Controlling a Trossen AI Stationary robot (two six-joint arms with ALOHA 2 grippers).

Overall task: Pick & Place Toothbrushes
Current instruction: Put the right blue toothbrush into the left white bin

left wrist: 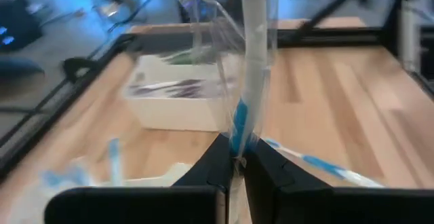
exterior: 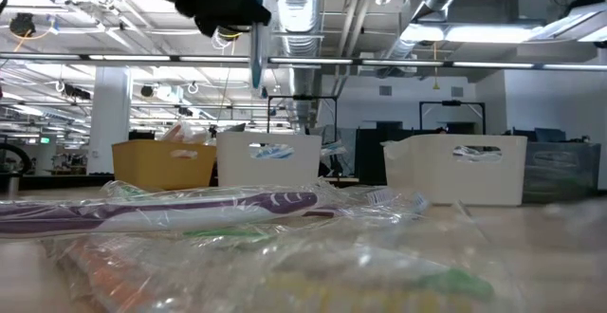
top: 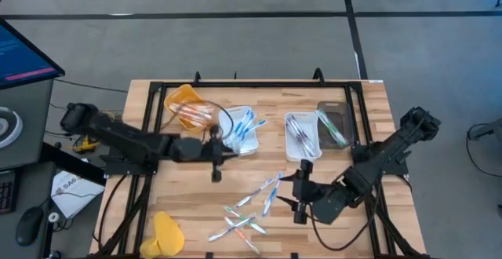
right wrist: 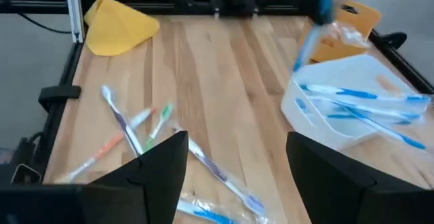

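LEFT: my left gripper [left wrist: 234,161] pinches a wrapped blue-and-white plastic toothbrush [left wrist: 252,61] by its end, above the white rectangular tray [top: 239,130] | RIGHT: my right gripper [right wrist: 234,157] gapes empty over loose toothbrushes [top: 249,208] | RISK: end-grip, slick wrapper; it may swing, slip, miss the tray.

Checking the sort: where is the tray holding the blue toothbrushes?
In the high view the white tray sits left of centre at the table's back, between the yellow tray and the next white tray, by the left gripper.

Overhead, table-level and two wrist cameras, sharing the table [top: 329,212].
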